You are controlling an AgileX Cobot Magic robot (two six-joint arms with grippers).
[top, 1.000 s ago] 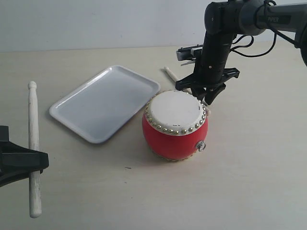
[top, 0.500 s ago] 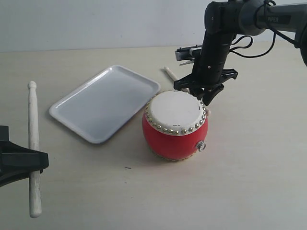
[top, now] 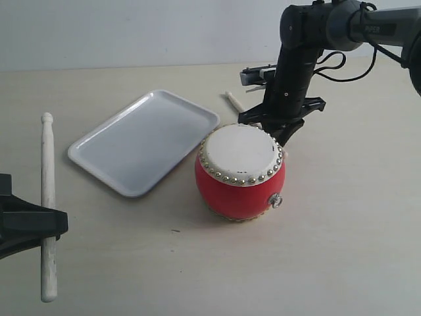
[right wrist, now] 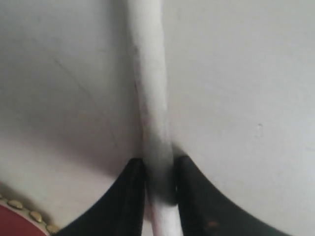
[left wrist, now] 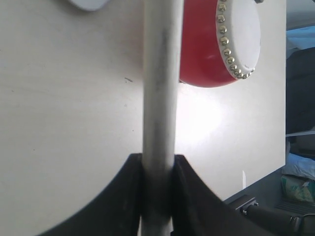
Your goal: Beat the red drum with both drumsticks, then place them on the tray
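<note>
Both jaws loaded
Left jaws clamp one drumstick (top: 47, 164) left of the red drum (top: 241, 187); right jaws pinch the other drumstick (top: 232, 99) just behind it

Left claw (left wrist: 157, 164) clamps a drumstick (left wrist: 160, 73); right claw (right wrist: 160, 169) likewise.

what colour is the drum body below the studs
The drum body is red, beneath a cream-white skin; it shows best in the exterior view.

Left tool (top: 50, 224) grips drumstick (top: 47, 164); right tool (top: 279, 133) behind red drum (top: 240, 187).
</note>
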